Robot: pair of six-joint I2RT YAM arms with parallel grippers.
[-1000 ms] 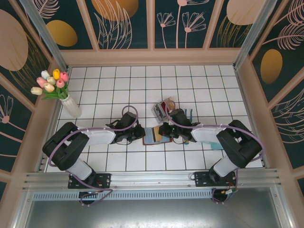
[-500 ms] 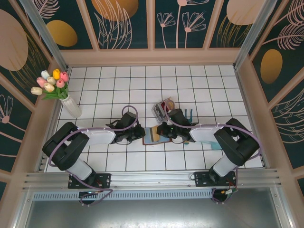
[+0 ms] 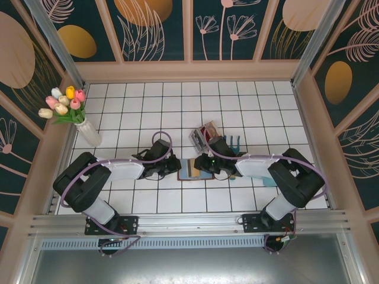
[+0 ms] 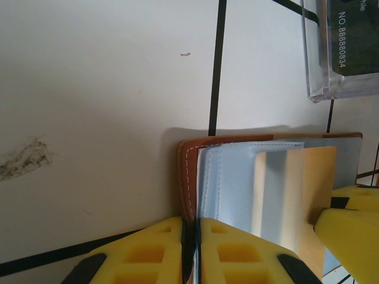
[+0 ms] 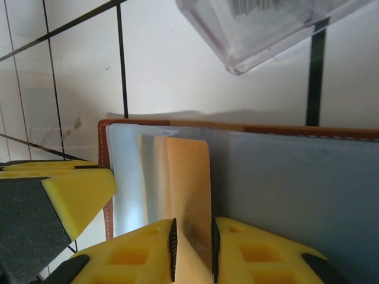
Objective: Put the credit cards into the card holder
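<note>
From above, a brown wallet (image 3: 190, 170) lies open on the white tiled counter (image 3: 142, 106), between the left fingers (image 3: 176, 167) and the right fingers (image 3: 200, 166), which meet it from either side. A clear box (image 3: 203, 134) holding more cards sits just behind it, and a vase of tulips (image 3: 87, 130) stands well apart at the left edge. At the left wrist, the left fingers (image 4: 204, 234) are clamped shut on the wallet's (image 4: 187, 177) stitched brown edge, with its pale blue lining spread to the right, where a tan card (image 4: 318, 183) lies on it. At the right wrist, the right fingers (image 5: 220, 236) have opened around the tan card (image 5: 188, 177), which points over the wallet's (image 5: 284, 195) lining; whether its tip sits inside a pocket I cannot tell. The clear box (image 5: 266, 29) is near the wallet's far edge.
</note>
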